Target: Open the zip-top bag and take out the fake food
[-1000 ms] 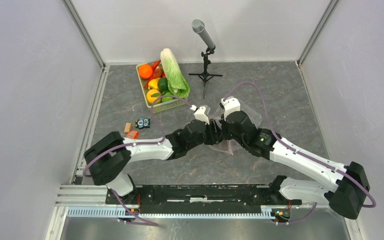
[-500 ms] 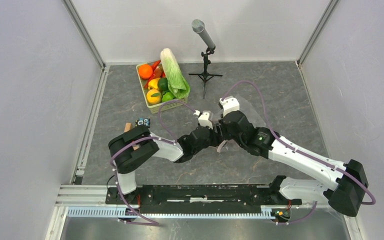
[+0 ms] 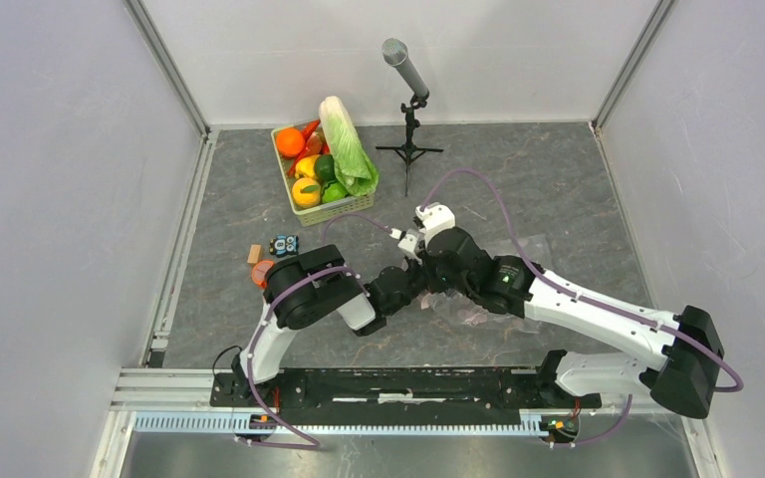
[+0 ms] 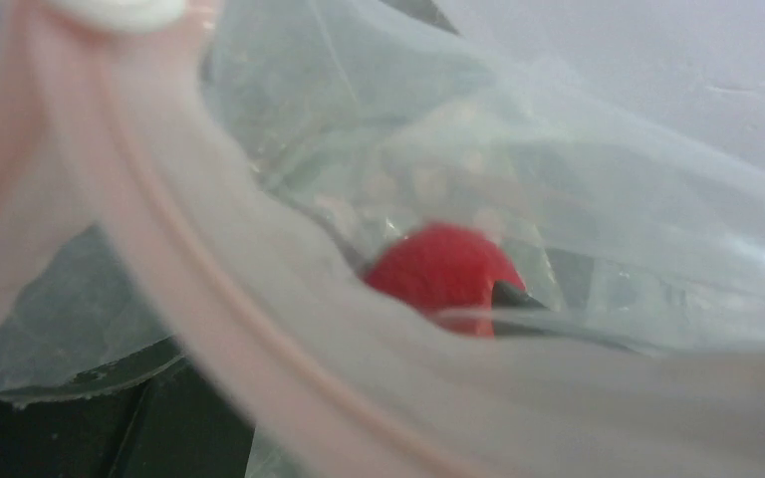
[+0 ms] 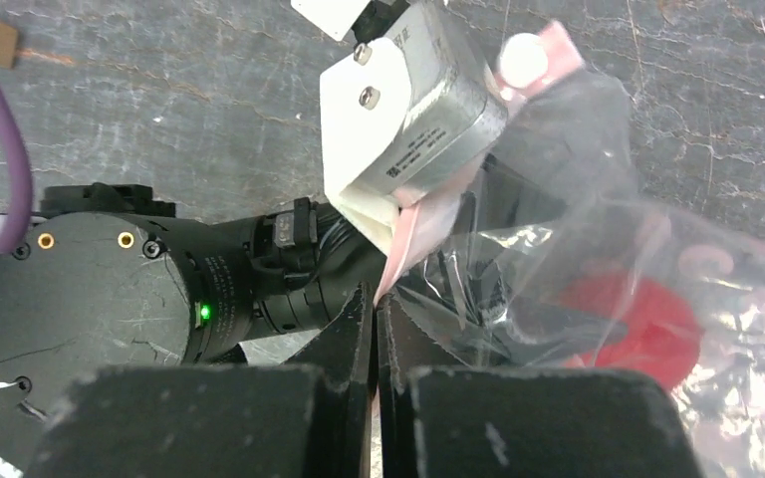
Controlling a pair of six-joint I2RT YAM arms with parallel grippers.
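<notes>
Pinching pale pink zip strip of clear crinkly bag in right tool, dragged toward 9 o'clock. Left tool wide open inside mouth. Puts red plastic piece within reach.

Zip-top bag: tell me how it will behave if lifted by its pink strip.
The zip-top bag probably flops and sags: its clear film is crumpled. The red piece inside would likely slide toward the lowest corner.
</notes>
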